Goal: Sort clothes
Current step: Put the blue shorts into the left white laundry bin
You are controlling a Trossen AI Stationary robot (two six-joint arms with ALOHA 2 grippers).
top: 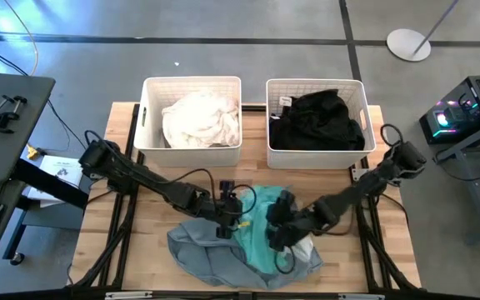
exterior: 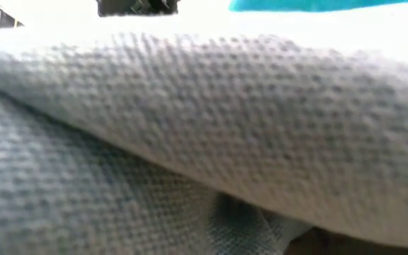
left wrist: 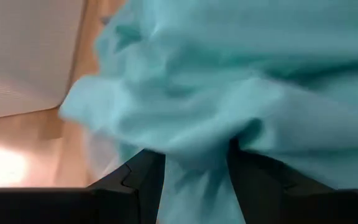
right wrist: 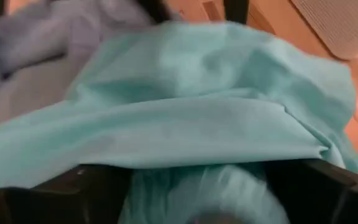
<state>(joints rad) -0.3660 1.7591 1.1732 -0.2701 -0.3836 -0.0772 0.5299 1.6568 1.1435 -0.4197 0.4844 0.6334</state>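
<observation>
A teal green garment [top: 257,223] lies bunched on top of a light blue-grey denim garment [top: 202,254] on the near middle of the table. My left gripper [top: 226,225] is at the teal garment's left edge, part open. My right gripper [top: 276,236] is at its right side, with fingers wide apart and teal cloth [right wrist: 197,186] over and between them. White clothes [top: 200,117] fill the far left basket and black clothes [top: 317,121] fill the far right one. The denim [exterior: 190,142] fills the low view. My left gripper has its two part-open fingers against a bunched fold of the teal garment [left wrist: 194,177], coming at it low from the table's left. The rest of the cloth lies on the denim. My right gripper's open fingers [right wrist: 92,183] are pushed into the teal garment from the table's right, and a fold of cloth [right wrist: 185,143] lies across them.
Two white slatted baskets [top: 192,83] [top: 315,83] stand side by side at the table's far edge. A bit of white cloth [top: 304,248] shows beside my right gripper. Bare wood [top: 398,242] shows at the table's near left and right.
</observation>
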